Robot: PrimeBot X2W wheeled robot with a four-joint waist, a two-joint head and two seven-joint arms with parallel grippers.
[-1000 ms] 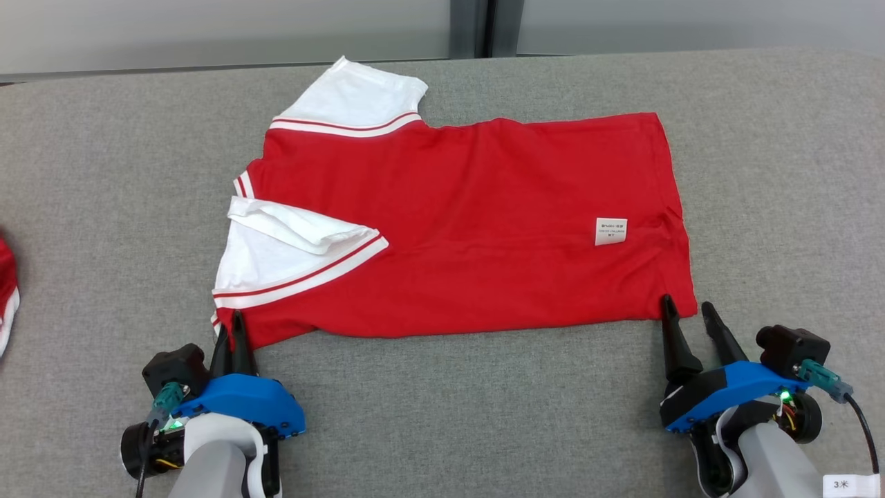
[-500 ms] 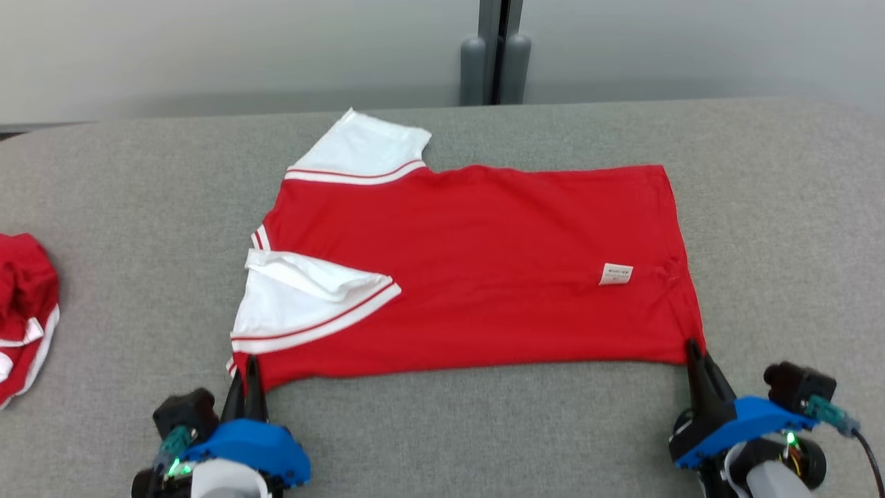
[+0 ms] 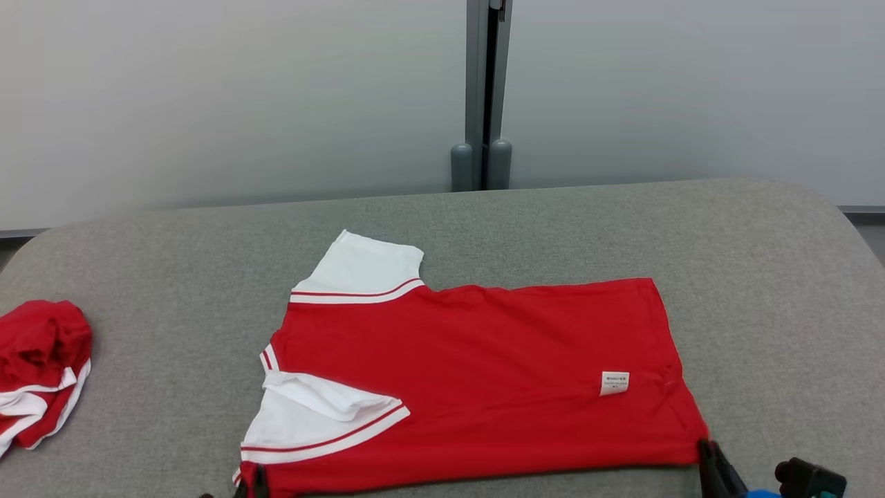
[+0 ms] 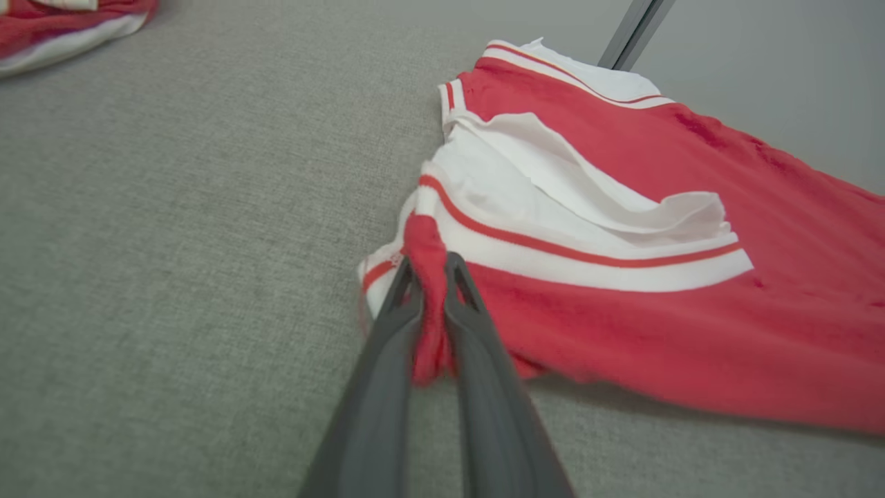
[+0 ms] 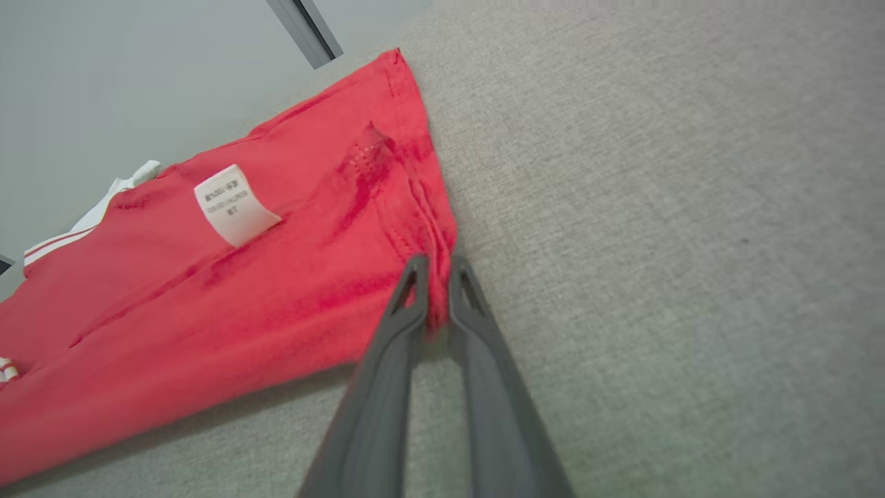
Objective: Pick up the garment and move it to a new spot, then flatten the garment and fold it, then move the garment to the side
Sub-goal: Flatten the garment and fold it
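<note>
The garment (image 3: 477,380) is a red shirt with white sleeves, lying spread on the grey table, collar end to the left, a white label (image 3: 614,382) near its right hem. My left gripper (image 3: 252,484) is shut on the near left corner by the shoulder; in the left wrist view the red cloth (image 4: 429,304) is bunched between its fingers (image 4: 387,360). My right gripper (image 3: 706,455) is shut on the near right hem corner (image 5: 435,290), with that edge lifted slightly off the table.
Another red and white garment (image 3: 38,370) lies crumpled at the table's left edge. The grey padded table (image 3: 760,290) reaches back to a pale wall with a grey post (image 3: 482,90). Bare cloth surface lies right of the shirt and behind it.
The head camera has tilted up, so the shirt and both grippers sit lower in view. The right gripper has shut on the hem corner. The near edge looks drawn toward me.
</note>
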